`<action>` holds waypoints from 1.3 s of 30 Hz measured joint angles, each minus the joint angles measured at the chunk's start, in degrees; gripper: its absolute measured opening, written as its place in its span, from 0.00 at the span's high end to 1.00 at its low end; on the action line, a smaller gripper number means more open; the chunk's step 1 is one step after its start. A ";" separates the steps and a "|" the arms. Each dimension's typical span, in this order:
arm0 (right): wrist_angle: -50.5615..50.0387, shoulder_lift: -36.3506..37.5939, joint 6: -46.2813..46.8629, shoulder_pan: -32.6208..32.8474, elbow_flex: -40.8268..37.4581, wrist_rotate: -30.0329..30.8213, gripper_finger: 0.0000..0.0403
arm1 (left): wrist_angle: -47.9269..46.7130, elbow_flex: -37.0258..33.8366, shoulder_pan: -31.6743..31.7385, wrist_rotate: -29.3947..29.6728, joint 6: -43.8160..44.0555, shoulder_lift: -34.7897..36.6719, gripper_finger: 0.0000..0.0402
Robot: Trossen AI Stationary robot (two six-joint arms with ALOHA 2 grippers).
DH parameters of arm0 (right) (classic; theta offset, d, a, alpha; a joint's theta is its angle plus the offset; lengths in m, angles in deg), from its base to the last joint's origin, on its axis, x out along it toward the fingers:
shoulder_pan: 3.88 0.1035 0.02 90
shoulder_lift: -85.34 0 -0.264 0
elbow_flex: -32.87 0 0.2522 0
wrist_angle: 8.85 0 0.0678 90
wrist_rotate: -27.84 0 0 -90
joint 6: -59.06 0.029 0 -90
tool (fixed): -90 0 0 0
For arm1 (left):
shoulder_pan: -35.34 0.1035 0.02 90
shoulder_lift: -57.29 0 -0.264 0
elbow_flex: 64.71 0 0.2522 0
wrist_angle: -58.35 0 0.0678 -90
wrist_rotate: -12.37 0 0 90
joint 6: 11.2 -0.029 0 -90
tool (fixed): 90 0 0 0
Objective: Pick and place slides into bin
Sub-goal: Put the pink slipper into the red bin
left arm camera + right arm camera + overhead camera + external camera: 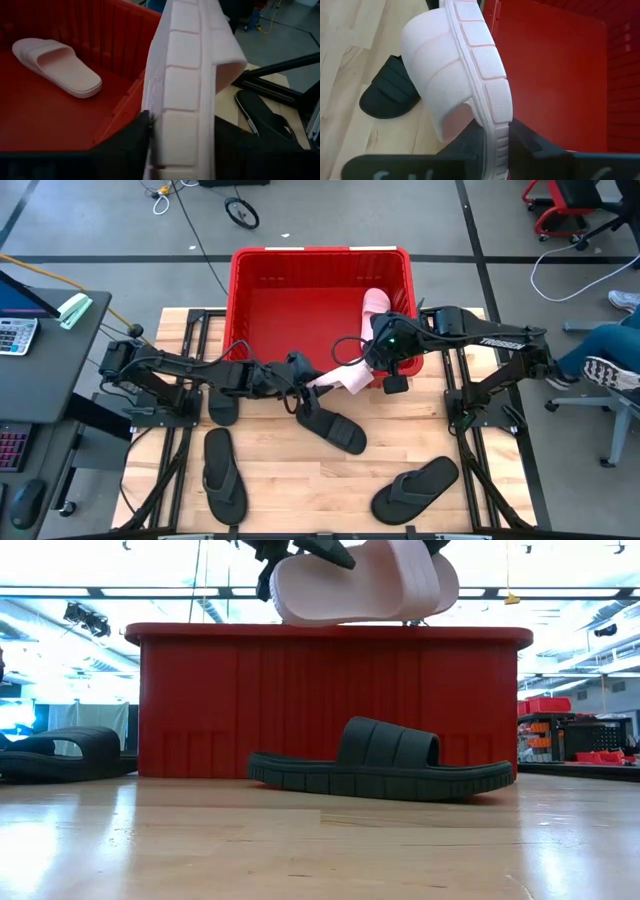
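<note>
So I've got both my grippers on one pale pink slide (337,378) right now, holding it up in the air just at the front wall of the red bin (245,300). My left gripper (300,373) is clamped on one end of the sole — in my left wrist view the fingers (131,145) sit tight against both sides of the ribbed edge. My right gripper (372,358) is closed on the other end, squeezing the sole's edge the same way in the right wrist view. The slide is turned on its side, strap facing out toward the table, and from the low camera it floats above the bin's rim.

The other pink slide (375,304) is already inside the bin, lying flat on the red floor near the right wall.

Still out on the wooden table (280,480): a black broad-strap slide (335,428) just in front of the bin, below the lifted one, a black flip-flop (222,474) toward the front left, and another black sandal (415,488) at the front right.
</note>
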 joint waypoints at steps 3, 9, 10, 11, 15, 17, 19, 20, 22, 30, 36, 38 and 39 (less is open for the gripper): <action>0.00 0.00 0.07 0.00 0.00 -0.07 0.82 | -0.14 0.00 0.00 0.18 1.91 0.00 0.76; 0.04 0.03 0.07 0.00 0.00 0.01 0.80 | -0.02 0.00 -0.02 0.40 8.04 0.00 0.80; 0.00 0.31 0.07 0.00 0.00 0.23 0.80 | 0.02 0.00 -0.04 0.38 9.10 0.00 0.80; 0.01 0.55 0.06 0.00 0.00 0.64 0.79 | 0.15 0.00 -0.04 0.40 10.24 0.00 0.80; 0.04 2.68 0.40 0.00 0.00 1.57 0.74 | 0.64 0.11 -0.52 0.35 13.38 0.00 0.80; -0.69 4.43 1.24 -0.02 0.00 2.14 0.71 | -0.17 0.00 -0.94 0.61 14.05 0.00 0.80; -0.47 6.66 2.35 -0.01 0.04 4.19 0.68 | 0.37 -0.07 -1.24 1.23 16.65 -0.22 0.80; -0.54 7.83 2.86 0.00 0.04 5.32 0.66 | 0.83 -0.07 -1.40 2.41 18.34 -0.19 0.80; -0.50 10.39 4.32 0.00 0.04 7.76 0.63 | 1.36 0.00 -1.41 4.91 20.97 -0.04 0.80; -0.48 21.39 21.39 0.00 0.07 8.72 0.61 | 11.43 0.00 6.16 13.19 27.46 -0.02 0.80; -0.50 25.85 27.99 0.00 0.07 8.46 0.62 | 14.03 0.00 16.77 11.02 31.82 -0.79 0.80; -0.50 26.16 28.08 0.00 0.07 8.48 0.62 | 14.84 0.13 20.17 7.89 34.58 -1.95 0.80; -0.50 26.14 28.07 0.00 0.07 8.46 0.62 | 14.59 0.11 21.50 6.44 35.94 -2.79 0.80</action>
